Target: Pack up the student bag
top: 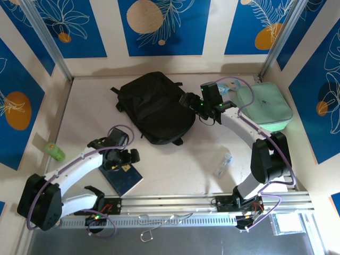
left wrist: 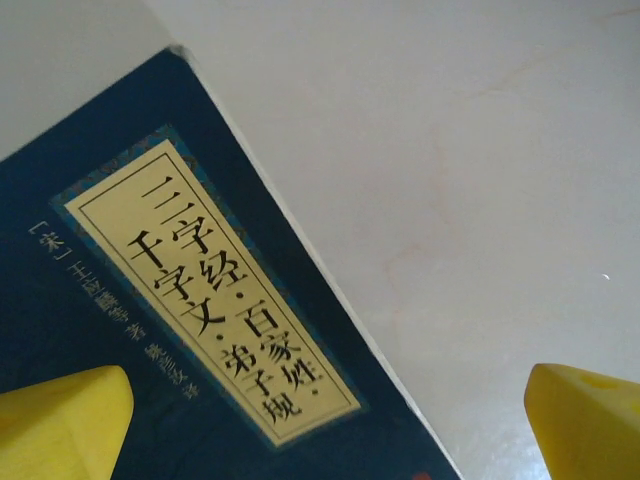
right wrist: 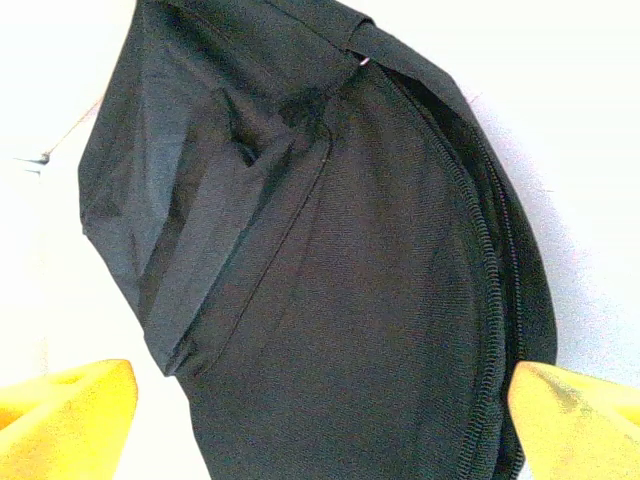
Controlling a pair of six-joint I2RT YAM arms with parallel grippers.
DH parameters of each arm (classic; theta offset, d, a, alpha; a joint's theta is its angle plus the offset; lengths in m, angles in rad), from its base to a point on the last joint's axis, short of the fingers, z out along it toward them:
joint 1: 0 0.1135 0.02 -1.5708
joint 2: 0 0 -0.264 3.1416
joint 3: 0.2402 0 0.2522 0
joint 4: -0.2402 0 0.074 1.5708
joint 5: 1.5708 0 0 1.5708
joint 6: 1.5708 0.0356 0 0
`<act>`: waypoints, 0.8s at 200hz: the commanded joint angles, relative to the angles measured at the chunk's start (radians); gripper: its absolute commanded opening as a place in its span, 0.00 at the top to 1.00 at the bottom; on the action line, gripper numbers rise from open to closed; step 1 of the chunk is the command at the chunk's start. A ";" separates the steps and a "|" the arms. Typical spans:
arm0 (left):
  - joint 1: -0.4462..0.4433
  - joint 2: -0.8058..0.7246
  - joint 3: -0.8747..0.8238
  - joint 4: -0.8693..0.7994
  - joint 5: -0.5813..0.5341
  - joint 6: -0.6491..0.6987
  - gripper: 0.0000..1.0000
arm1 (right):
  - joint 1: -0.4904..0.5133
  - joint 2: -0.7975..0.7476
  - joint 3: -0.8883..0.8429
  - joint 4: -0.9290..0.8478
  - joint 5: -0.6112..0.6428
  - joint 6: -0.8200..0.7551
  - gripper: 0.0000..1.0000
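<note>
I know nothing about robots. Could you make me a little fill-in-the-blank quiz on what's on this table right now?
1. The book beneath the open left hand has a dark ____ cover.
2. The right hand, fingers apart, hangs at the edge of the ____ student bag.
3. Seen from above, the mint-green case lies on the student bag's ____ side.

Missing words: blue; black; right.
</note>
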 commanded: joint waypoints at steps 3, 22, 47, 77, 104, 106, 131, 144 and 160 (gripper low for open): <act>0.010 0.026 -0.019 0.158 0.015 -0.066 0.00 | 0.003 -0.017 0.019 -0.001 -0.017 -0.021 0.06; 0.010 0.089 -0.023 0.210 0.035 -0.072 0.00 | 0.001 -0.038 0.005 -0.005 0.000 -0.022 0.07; 0.014 0.174 -0.017 0.267 0.042 -0.068 0.00 | 0.001 -0.047 -0.007 -0.002 -0.011 -0.019 0.08; 0.057 0.265 0.010 0.368 0.056 -0.057 0.00 | 0.007 -0.033 -0.005 0.023 -0.056 -0.021 0.10; 0.113 0.327 0.071 0.397 0.016 -0.011 0.00 | 0.027 -0.004 0.030 0.019 -0.097 -0.046 0.11; 0.117 0.331 0.077 0.394 0.010 -0.002 0.00 | 0.029 0.000 0.033 0.017 -0.099 -0.049 0.11; 0.154 0.355 0.164 0.340 -0.065 0.089 0.00 | 0.065 0.035 0.075 -0.009 -0.113 -0.087 0.11; 0.170 0.335 0.197 0.325 -0.043 0.115 0.00 | 0.089 0.052 0.096 -0.018 -0.118 -0.114 0.12; 0.180 0.284 0.241 0.277 -0.024 0.136 0.00 | 0.124 0.077 0.138 -0.044 -0.122 -0.163 0.13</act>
